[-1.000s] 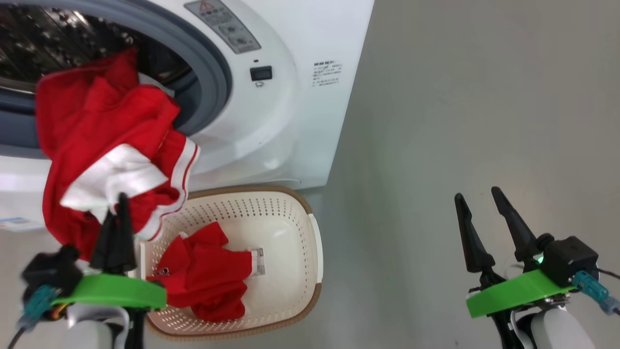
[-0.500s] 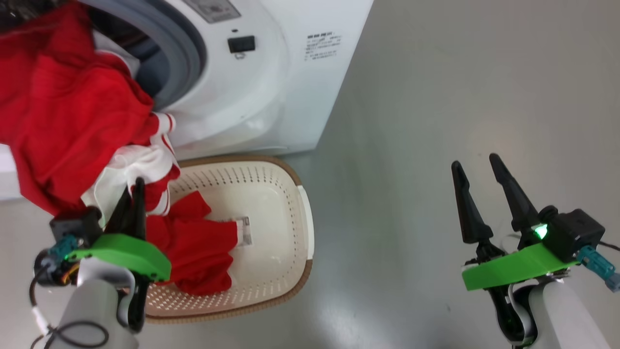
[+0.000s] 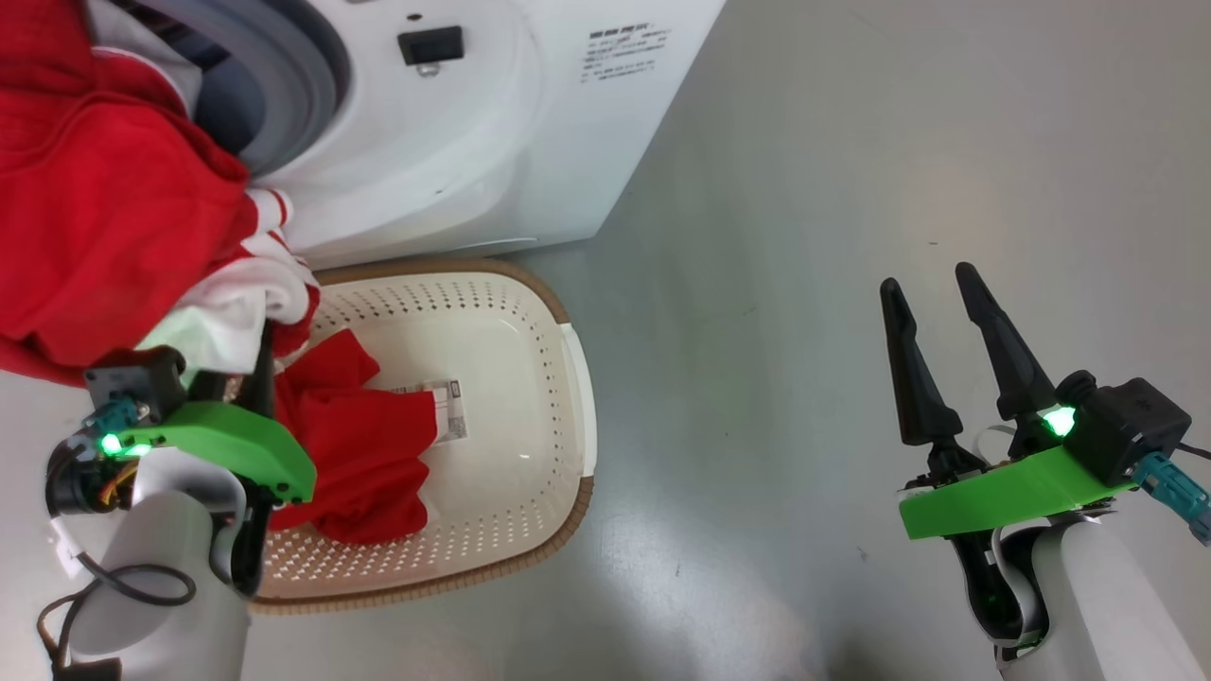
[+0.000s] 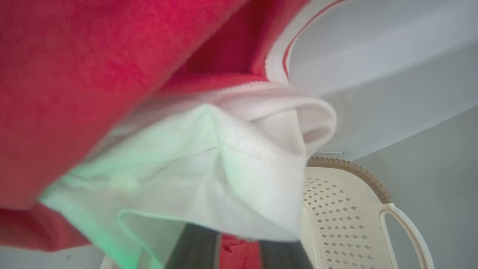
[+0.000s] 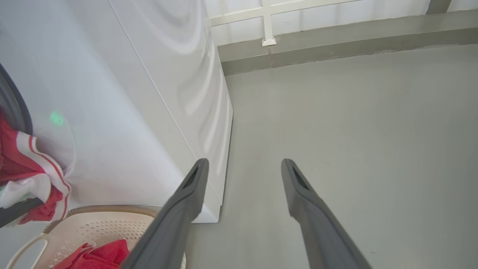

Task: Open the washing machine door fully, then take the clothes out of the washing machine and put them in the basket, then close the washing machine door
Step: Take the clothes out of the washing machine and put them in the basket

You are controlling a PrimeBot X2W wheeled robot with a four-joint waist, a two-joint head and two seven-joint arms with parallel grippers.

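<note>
text: none legible | washing machine (image 3: 511, 142): small printed panel (image 3: 624, 43), too fine | basket (image 3: 580, 407): paper label (image 3: 443, 402), print blurred

The clothes (image 3: 104, 189) at the upper left of the frame are bright red, with white patches and red-and-white stripes along one edge. A second red piece (image 3: 359, 463) is in the basket (image 3: 516, 317). The basket is cream-white, dotted all over with rows of little holes, and has a brown woven-look rim. The paper label (image 3: 440, 405) on its bottom is white with black print. The washing machine (image 3: 492, 142) is white, with a grey ring (image 3: 312, 85) and a small black square (image 3: 430, 44). The floor (image 3: 851, 170) is plain grey. The right gripper (image 3: 927, 279) has black fingers, a bright green plate and a tiny green light.
</note>
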